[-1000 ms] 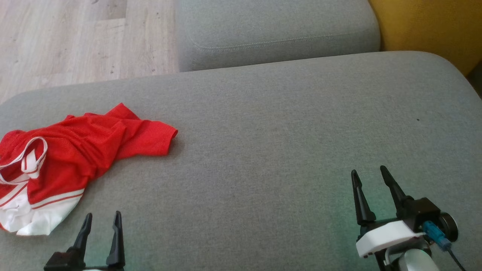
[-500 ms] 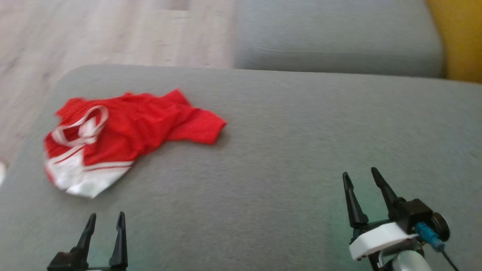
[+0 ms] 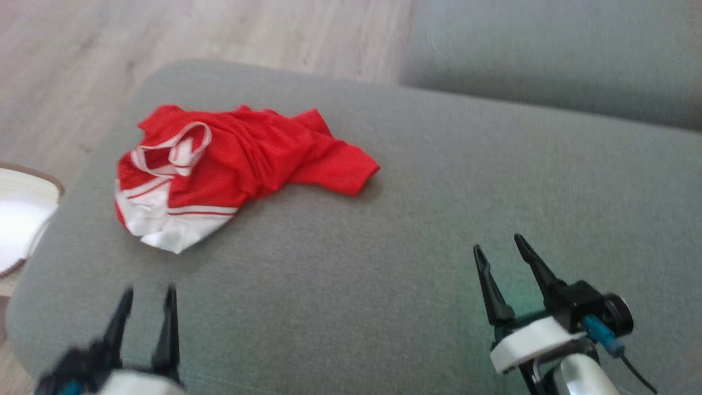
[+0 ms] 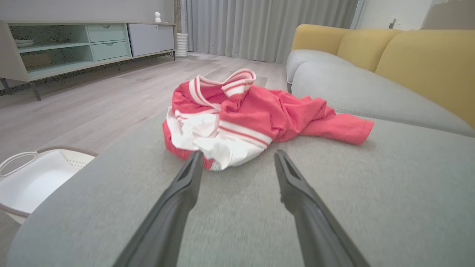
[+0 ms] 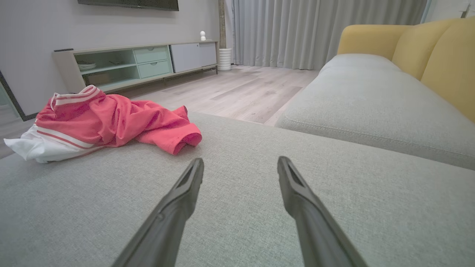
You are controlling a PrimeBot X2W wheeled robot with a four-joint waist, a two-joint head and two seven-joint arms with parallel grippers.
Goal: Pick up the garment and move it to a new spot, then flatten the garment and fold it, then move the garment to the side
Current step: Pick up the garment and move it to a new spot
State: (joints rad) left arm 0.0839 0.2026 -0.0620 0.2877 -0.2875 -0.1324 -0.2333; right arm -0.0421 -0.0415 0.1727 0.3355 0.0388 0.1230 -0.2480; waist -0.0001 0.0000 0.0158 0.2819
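Red jersey (image 3: 241,159) with white trim, one only, lies crumpled on the grey sofa cushion (image 3: 384,247), just ahead of the left gripper (image 3: 149,289) and well apart from the right gripper (image 3: 499,243). Both grippers gape empty, fingers parted. One white basket (image 3: 16,219) sits beside the cushion.

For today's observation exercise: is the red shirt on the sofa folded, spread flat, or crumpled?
Crumpled. The shirt lies bunched in a heap on the sofa, creased, one sleeve sticking out.
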